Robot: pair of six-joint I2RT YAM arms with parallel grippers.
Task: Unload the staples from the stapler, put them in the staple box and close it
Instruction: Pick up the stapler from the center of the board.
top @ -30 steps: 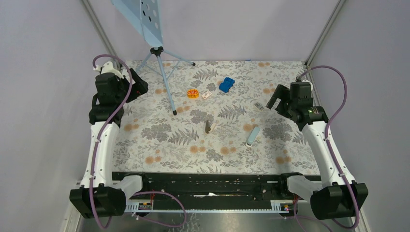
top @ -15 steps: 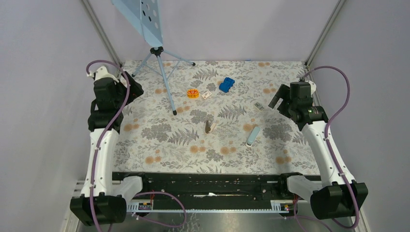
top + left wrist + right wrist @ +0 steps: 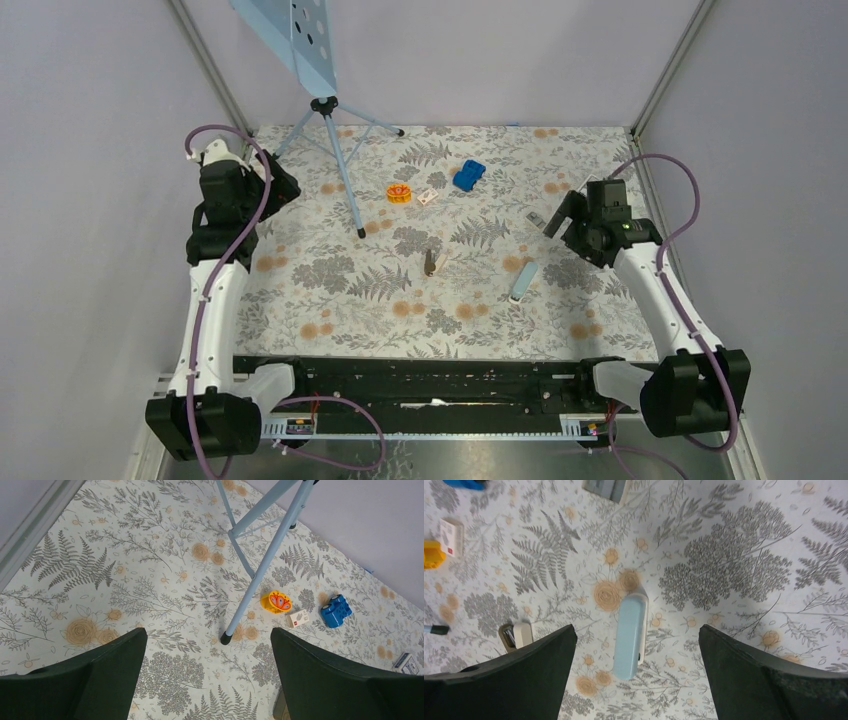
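Note:
The stapler (image 3: 523, 280) is a light-blue bar lying closed on the flowered cloth, right of the middle. In the right wrist view the stapler (image 3: 630, 635) lies lengthwise between my fingers' lines, below them and apart. My right gripper (image 3: 552, 222) hovers open just behind and right of it; the right gripper (image 3: 637, 626) holds nothing. My left gripper (image 3: 283, 184) hangs open at the far left, over bare cloth, and the left gripper (image 3: 208, 630) is empty. The staples are the small grey flat piece near my right gripper.
A blue tripod (image 3: 340, 160) stands at the back left, its foot (image 3: 226, 639) near my left gripper. An orange toy (image 3: 400, 193), a small white box (image 3: 428, 197) and a blue block (image 3: 468, 176) lie behind the middle. A small grey flat piece (image 3: 537, 220) and a dark brown item (image 3: 432, 262) lie nearby.
My right arm has come forward and left, lowering over the stapler. The left arm has shifted slightly at the far left. Both grippers stay open.

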